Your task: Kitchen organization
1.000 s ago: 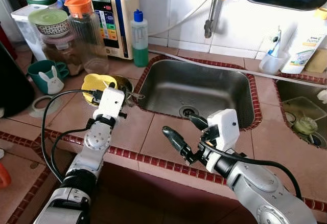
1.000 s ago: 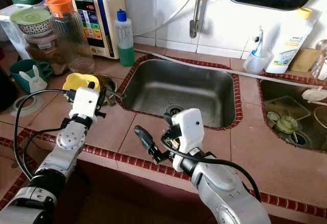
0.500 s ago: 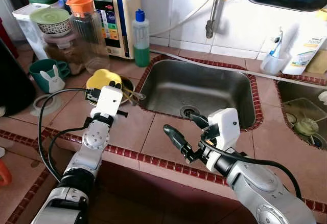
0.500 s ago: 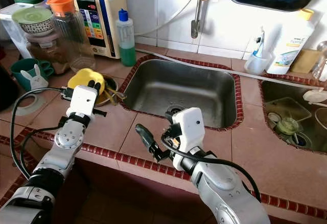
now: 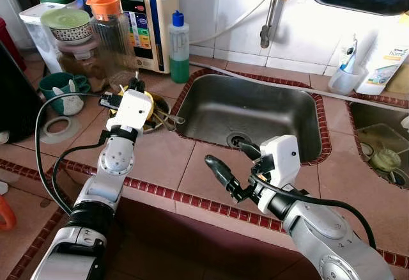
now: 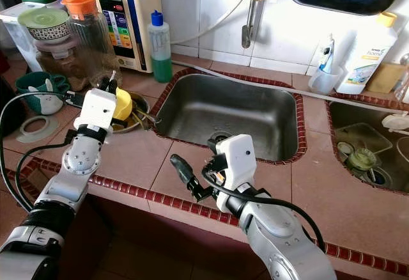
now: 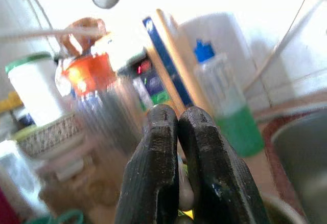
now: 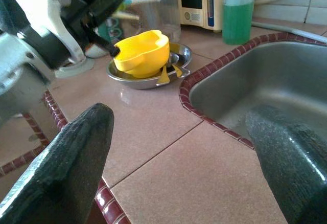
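Presumably, with the left gripper (image 7: 176, 132) pinched together on thin, light-coloured sticks above the yellow bowl (image 8: 143, 53) at left centre and the right gripper (image 8: 179, 157) spread wide, the sticks are best carried slowly away from the metal dish (image 8: 148, 81).

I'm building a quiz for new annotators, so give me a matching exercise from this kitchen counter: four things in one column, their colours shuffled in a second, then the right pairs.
Things:
1. Bowl in the metal dish
2. Lid of the tall jar
3. Liquid in the bottle by the sink
4. Rabbit mug

Colours:
A. orange
B. teal
C. yellow
D. green

Pairs: 1-C, 2-A, 3-D, 4-B
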